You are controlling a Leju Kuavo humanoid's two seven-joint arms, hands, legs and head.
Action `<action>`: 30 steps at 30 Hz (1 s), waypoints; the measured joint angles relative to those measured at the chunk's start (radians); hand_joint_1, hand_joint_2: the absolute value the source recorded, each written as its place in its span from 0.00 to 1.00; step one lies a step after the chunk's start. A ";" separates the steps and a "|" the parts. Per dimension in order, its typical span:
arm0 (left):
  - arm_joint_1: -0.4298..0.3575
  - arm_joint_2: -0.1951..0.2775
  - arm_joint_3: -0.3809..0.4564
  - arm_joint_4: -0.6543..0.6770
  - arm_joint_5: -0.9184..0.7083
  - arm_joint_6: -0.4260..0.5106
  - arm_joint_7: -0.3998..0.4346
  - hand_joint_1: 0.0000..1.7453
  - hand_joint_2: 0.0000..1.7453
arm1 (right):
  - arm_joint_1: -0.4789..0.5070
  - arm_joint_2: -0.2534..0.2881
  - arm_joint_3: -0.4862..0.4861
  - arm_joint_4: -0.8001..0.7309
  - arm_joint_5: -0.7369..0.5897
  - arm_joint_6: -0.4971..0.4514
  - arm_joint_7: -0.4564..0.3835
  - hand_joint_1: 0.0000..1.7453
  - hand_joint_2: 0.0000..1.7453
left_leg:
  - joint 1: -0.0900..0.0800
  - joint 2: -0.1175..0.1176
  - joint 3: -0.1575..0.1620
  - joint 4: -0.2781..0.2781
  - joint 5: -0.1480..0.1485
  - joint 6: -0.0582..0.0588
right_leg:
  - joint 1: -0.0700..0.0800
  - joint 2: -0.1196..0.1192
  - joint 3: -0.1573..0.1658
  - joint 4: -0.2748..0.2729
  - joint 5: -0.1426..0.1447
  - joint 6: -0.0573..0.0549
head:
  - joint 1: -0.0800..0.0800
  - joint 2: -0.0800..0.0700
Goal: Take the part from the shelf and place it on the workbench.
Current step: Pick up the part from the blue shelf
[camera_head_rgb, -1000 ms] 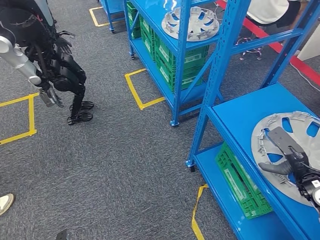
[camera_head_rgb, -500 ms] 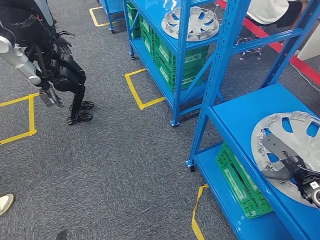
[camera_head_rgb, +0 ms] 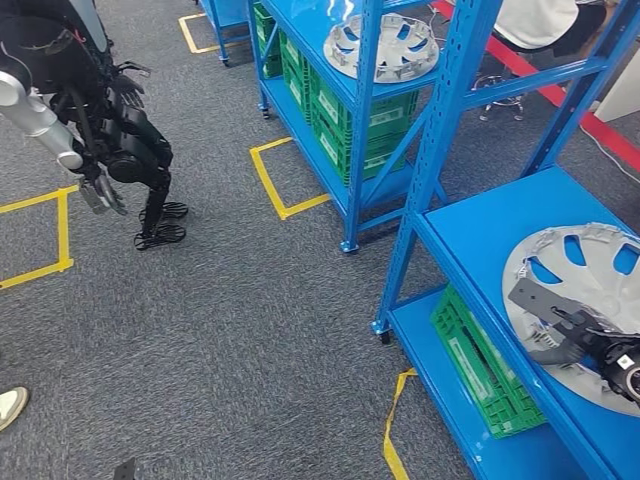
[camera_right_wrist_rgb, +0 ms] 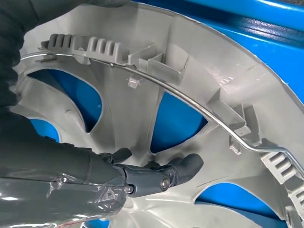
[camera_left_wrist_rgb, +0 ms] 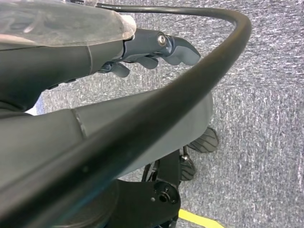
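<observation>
At lower right of the head view, the grey wheel cover [camera_head_rgb: 585, 275] lies flat on the blue shelf [camera_head_rgb: 483, 235]. The right hand [camera_head_rgb: 566, 325] rests on it, fingers [camera_right_wrist_rgb: 179, 168] extended, grasping nothing. The left hand [camera_head_rgb: 102, 190] hangs released low beside the body.

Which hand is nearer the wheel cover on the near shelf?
Right. The right hand lies on the wheel cover, fingers against its inner face. The left hand hangs over the carpet, close beside the body.

Left robot hand [camera_head_rgb: 102, 192] is hanging low beside the body, fingers loosely apart; right robot hand [camera_head_rgb: 577, 335] is reaching forward, fingers extended.
</observation>
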 joint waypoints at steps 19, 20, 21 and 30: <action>0.000 -0.004 0.000 0.000 0.001 0.002 0.001 0.00 1.00 | -0.003 0.028 -0.031 0.018 0.006 0.017 0.000 0.59 1.00 | 0.000 0.000 0.000 0.000 0.000 0.000 | 0.000 0.000 0.000 0.000 0.000 0.000 | 0.000 0.000; 0.000 -0.004 0.000 0.000 0.001 0.003 0.001 0.00 1.00 | -0.003 0.029 -0.032 0.018 0.006 0.018 0.000 0.83 1.00 | 0.000 0.000 0.000 0.000 0.000 0.000 | 0.000 0.000 0.000 0.000 0.000 0.000 | -0.001 0.000; 0.000 -0.004 0.000 0.000 0.001 0.004 0.001 0.00 1.00 | -0.003 0.030 -0.033 0.019 0.004 0.019 0.000 0.98 1.00 | 0.000 0.000 0.000 0.000 0.000 0.000 | 0.000 0.000 0.000 0.000 0.000 0.000 | -0.001 0.000; 0.000 -0.005 0.000 0.000 0.002 0.010 0.001 0.00 1.00 | -0.010 0.035 -0.037 0.019 -0.018 0.019 -0.001 1.00 1.00 | 0.000 0.000 0.001 0.000 0.000 0.000 | 0.000 0.000 0.001 0.000 0.000 0.000 | 0.000 0.000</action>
